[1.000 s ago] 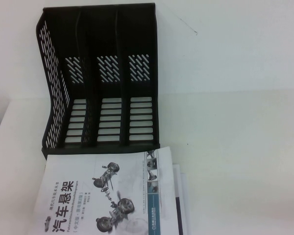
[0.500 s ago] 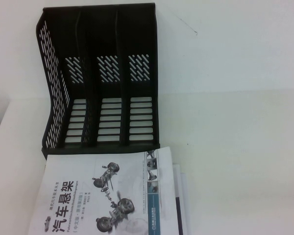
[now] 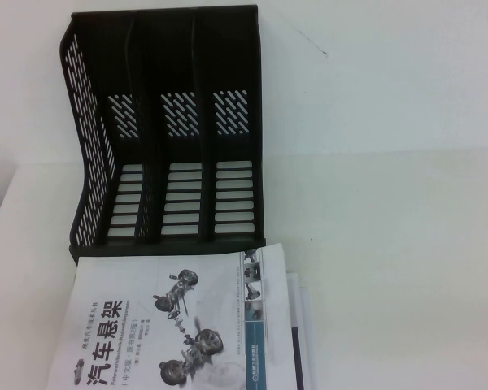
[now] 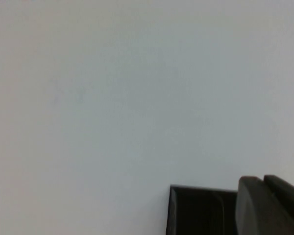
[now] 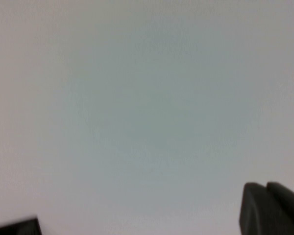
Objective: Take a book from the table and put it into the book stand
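The book (image 3: 171, 325), a white paperback with grey suspension drawings and a bold black title, lies flat on the table (image 3: 390, 244) at the front edge of the high view. Just behind it stands the book stand (image 3: 85, 162), black, with three bare slots. Neither arm appears in the high view. In the left wrist view my left gripper (image 4: 263, 179) is shut, its fingertips together over white surface, with a black corner of the book stand (image 4: 201, 210) beside it. In the right wrist view my right gripper (image 5: 267, 186) is shut too, holding nothing.
More white sheets or another book (image 3: 301, 325) stick out from under the right side of the book. A white wall rises behind the stand. A small dark edge (image 5: 14, 227) shows in the right wrist view.
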Action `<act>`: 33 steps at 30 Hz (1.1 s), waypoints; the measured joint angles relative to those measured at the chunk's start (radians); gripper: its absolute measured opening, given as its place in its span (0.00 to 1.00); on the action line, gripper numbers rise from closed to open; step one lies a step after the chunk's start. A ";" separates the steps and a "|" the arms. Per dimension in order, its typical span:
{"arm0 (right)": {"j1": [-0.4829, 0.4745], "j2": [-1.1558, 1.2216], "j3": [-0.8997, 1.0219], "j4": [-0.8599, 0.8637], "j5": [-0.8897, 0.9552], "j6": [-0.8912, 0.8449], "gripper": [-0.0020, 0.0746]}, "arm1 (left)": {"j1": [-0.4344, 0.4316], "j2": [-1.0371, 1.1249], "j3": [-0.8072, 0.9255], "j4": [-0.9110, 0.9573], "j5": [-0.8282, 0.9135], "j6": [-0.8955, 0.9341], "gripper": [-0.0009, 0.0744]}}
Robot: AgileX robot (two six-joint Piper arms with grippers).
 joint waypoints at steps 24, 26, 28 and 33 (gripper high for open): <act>0.000 0.526 -0.673 0.115 1.275 -0.162 0.03 | 0.000 0.472 -0.450 -0.069 0.717 0.078 0.01; 0.000 0.622 -0.727 0.196 1.315 -0.244 0.03 | 0.000 0.549 -0.519 -0.059 0.817 0.105 0.01; 0.000 0.708 -0.771 0.287 1.331 -0.319 0.03 | 0.000 0.607 -0.571 -0.059 0.876 0.105 0.01; 0.000 0.931 -0.797 0.572 1.294 -0.501 0.03 | 0.000 0.717 -0.588 -0.058 0.904 0.112 0.01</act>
